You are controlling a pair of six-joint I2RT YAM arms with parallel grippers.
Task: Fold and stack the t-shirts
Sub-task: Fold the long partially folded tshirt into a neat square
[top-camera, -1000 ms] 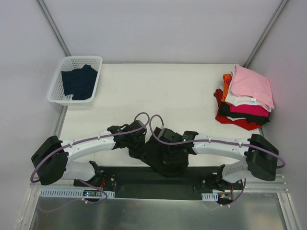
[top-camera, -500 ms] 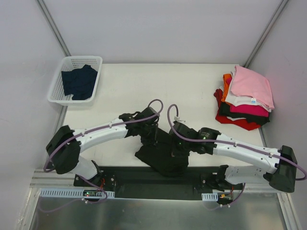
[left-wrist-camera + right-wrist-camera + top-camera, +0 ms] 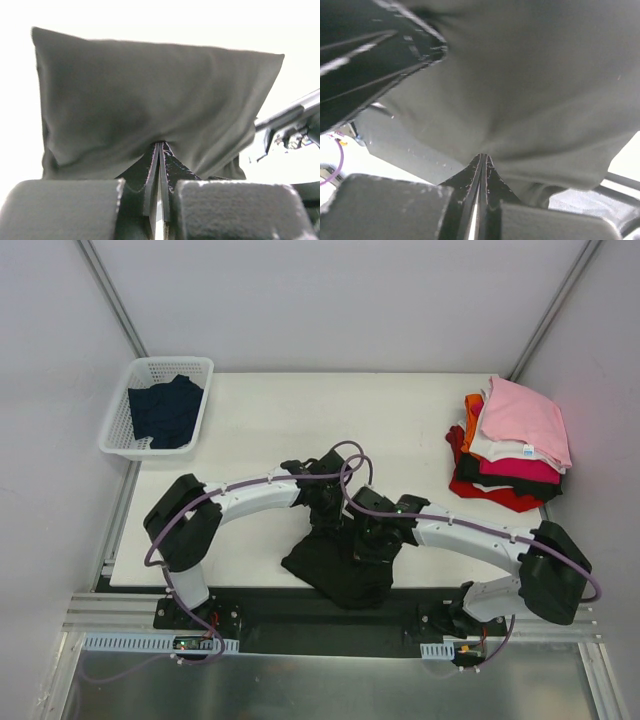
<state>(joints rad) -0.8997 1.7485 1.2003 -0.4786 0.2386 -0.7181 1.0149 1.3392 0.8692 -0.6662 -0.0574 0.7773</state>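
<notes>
Because the soft black cloth t-shirt, bunched at the near edge of the white table, hangs limp and light, left gripper and right gripper each clench its fabric; spaced corners seem the best holds.

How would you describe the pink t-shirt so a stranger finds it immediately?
Go to the table's far right corner, where folded t-shirts form a stack. The pink t-shirt lies on top; it alone is pale pink, the ones below being white, magenta, red and orange.

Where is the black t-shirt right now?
In the overhead view, the black t-shirt sits bunched at the middle of the near edge of the table, pinched by the left gripper and right gripper.
</notes>
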